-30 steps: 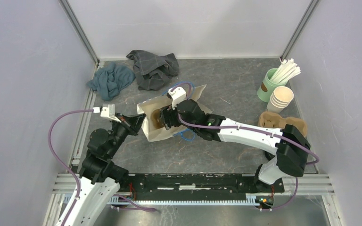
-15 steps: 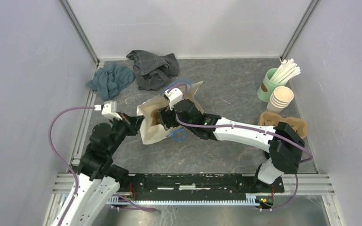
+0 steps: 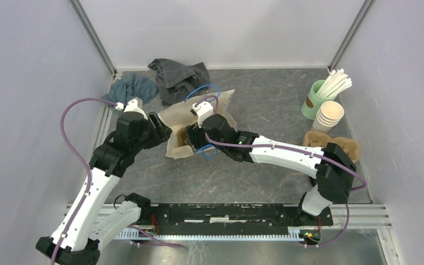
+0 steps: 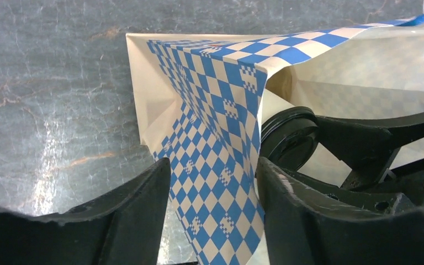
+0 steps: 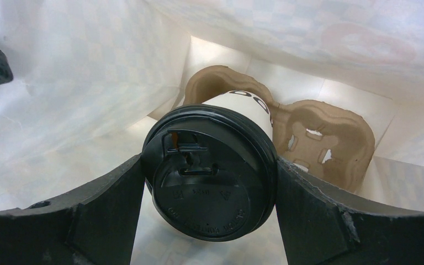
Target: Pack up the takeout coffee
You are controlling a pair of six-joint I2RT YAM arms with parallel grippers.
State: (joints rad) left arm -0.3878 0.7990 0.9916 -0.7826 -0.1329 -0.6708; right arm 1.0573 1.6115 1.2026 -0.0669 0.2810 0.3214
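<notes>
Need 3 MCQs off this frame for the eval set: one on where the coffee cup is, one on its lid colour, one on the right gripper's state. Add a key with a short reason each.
1. The coffee cup is:
A. inside the paper bag
B. beside the bag
C. under the bag

2. Its lid is:
A. white
B. black
C. green

3. The right gripper is:
A. open, clear of the cup
B. shut on the cup
C. out of view

Key:
1 A, the right wrist view shows bag walls all around the cup.
2 B, the round lid is plainly black.
3 B, both fingers press against the lid's sides.
</notes>
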